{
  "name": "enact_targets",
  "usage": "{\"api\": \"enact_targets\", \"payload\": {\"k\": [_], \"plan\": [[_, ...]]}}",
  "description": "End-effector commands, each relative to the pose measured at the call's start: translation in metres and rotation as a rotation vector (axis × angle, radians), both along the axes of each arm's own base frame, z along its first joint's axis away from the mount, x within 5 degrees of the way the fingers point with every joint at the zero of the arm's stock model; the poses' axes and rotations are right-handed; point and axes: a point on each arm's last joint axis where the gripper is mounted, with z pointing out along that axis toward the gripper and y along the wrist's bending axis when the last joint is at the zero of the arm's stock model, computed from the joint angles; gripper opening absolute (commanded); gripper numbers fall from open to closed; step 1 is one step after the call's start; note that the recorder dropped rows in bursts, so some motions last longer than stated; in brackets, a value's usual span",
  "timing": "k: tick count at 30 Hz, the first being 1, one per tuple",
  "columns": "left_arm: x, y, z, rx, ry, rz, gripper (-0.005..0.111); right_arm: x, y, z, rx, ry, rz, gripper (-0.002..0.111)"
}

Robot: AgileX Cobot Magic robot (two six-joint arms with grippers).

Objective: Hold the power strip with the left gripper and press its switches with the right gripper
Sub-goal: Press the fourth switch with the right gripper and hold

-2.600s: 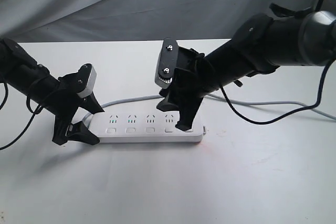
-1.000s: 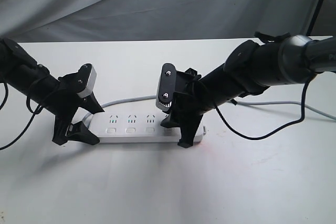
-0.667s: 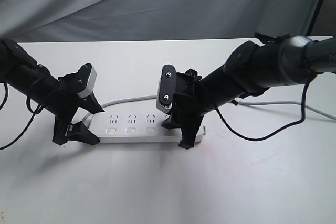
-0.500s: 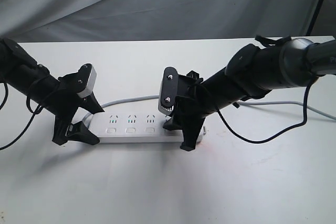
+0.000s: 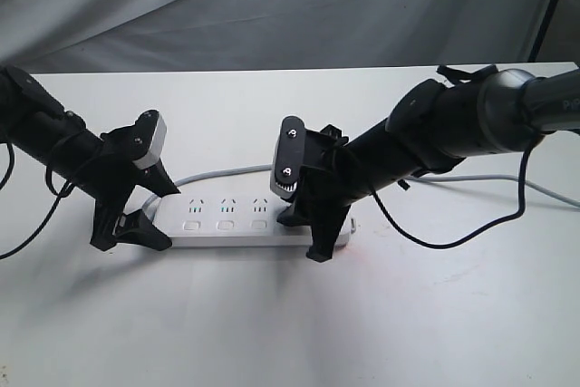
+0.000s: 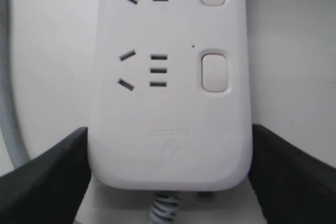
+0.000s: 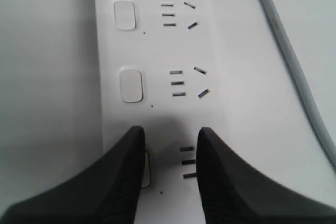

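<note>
long flat white plastic power strip (image 5: pixel 245 224) lies on white table (image 5: pixel 408 314). slim black left gripper (image 5: pixel 168 217) clamps its cord end by sides. thick-armed black right gripper (image 5: pixel 306 235), jaws parted, empty, tip on small white switches (image 7: pixel 131 85). judge strip light, rigid, slick: you hold edges firmly.

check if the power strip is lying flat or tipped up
Flat: the power strip lies sockets-up, its whole visible length against the table.

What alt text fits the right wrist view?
Two black fingers of the right hand sit on a white power strip, one tip partly covering a switch. Two more switches lie uncovered beyond, and a grey cord runs alongside.
</note>
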Motion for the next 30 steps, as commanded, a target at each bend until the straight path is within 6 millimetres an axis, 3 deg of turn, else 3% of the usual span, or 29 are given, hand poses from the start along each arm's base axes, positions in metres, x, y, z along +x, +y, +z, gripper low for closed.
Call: {"api": "enact_targets", "payload": {"k": [1, 30], "plan": [[0.001, -0.001, 0.001, 0.009, -0.01, 0.001, 0.071, -0.005, -0.003, -0.018, -0.05, 0.029, 0.037, 0.033], [0.001, -0.001, 0.001, 0.009, -0.01, 0.001, 0.071, -0.007, -0.005, -0.044, -0.107, 0.054, 0.109, 0.033]]}}
